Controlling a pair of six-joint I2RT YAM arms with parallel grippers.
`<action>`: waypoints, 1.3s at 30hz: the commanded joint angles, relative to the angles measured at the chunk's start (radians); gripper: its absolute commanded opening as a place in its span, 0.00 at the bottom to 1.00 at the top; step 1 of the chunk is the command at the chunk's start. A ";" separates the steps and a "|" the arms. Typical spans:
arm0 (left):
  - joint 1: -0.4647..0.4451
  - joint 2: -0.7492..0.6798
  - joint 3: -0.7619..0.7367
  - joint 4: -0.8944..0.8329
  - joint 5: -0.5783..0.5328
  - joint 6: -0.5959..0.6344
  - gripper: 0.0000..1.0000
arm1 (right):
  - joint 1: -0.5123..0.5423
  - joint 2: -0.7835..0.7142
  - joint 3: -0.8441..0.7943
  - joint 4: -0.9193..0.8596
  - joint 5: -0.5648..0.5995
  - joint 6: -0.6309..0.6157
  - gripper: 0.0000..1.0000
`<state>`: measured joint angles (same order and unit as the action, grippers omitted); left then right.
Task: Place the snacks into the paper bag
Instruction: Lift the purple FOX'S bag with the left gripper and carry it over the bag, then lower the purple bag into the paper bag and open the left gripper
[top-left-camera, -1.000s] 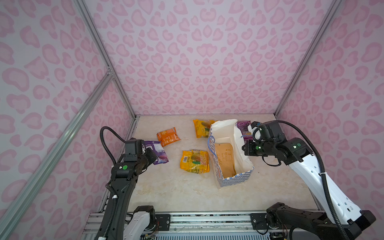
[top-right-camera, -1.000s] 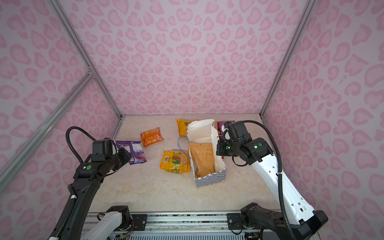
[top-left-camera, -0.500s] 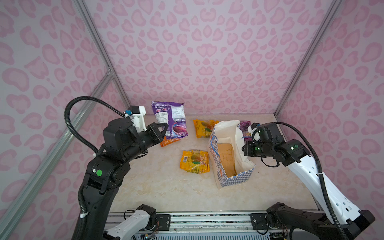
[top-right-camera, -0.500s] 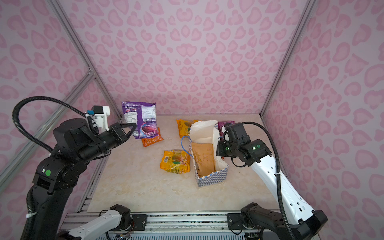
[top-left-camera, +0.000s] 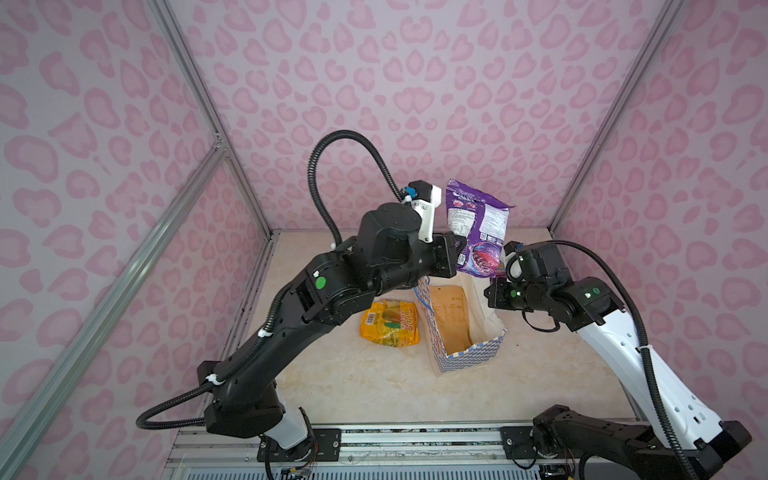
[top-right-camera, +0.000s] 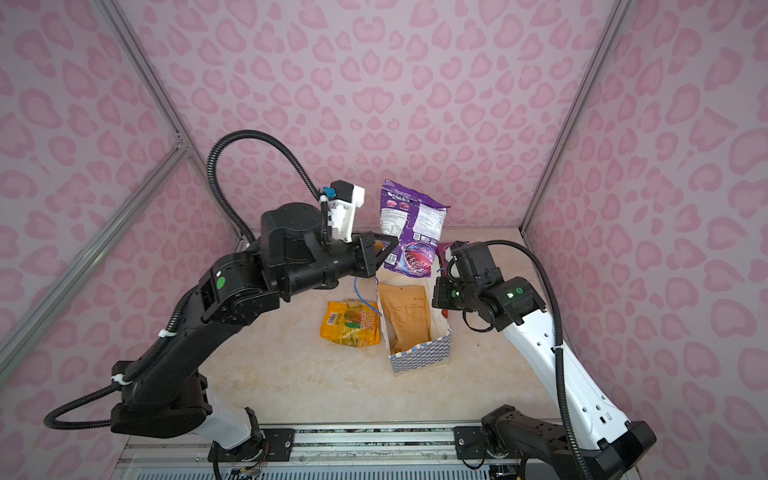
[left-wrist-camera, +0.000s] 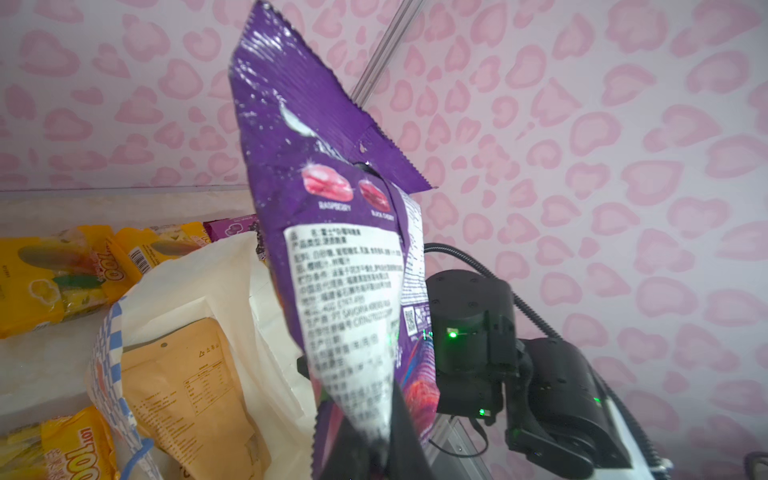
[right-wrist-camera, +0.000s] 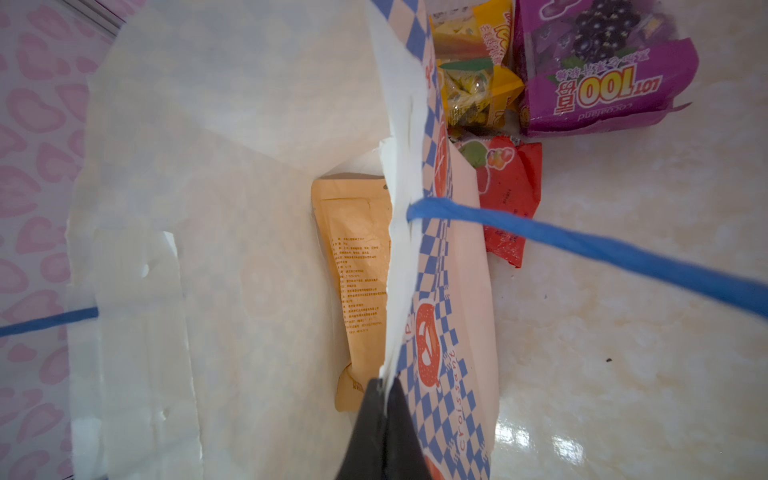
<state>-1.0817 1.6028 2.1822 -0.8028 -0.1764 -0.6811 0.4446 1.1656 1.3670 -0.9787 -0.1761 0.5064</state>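
The left gripper (top-right-camera: 388, 249) pinches the left side edge of a purple packet (top-right-camera: 411, 226) and holds it upright in the air, over the end of the paper bag (top-right-camera: 419, 359) nearest the table's far edge. The left wrist view shows the dark fingers (left-wrist-camera: 365, 449) pressed on the packet's side, at the white label.

The bag stands open near the middle of the table (top-left-camera: 374, 386), and a tan packet (top-left-camera: 451, 320) lies flat inside it. The right gripper (right-wrist-camera: 380, 386) is pressed together on the rim of the bag's right-hand wall, with a blue cord handle (right-wrist-camera: 582, 245) running across beside it.

A yellow packet (top-left-camera: 388, 324) lies on the table just beside the bag's left wall. On the bag's other side, toward the far right corner, the right wrist view shows a red packet (right-wrist-camera: 507, 195) touching the wall, a second purple packet (right-wrist-camera: 602, 70) and another yellow packet (right-wrist-camera: 469, 83).
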 joint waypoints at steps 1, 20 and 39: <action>-0.028 0.023 -0.017 -0.060 -0.180 -0.034 0.09 | 0.000 -0.012 0.009 -0.001 0.023 0.010 0.00; -0.070 0.076 -0.250 -0.134 -0.260 -0.170 0.11 | 0.003 -0.018 0.006 0.014 0.035 0.027 0.00; -0.092 0.176 -0.192 -0.137 -0.229 -0.153 0.35 | 0.015 -0.034 -0.029 0.029 0.035 0.028 0.00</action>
<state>-1.1736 1.7866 1.9736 -0.9443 -0.4133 -0.8494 0.4580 1.1316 1.3464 -0.9623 -0.1539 0.5358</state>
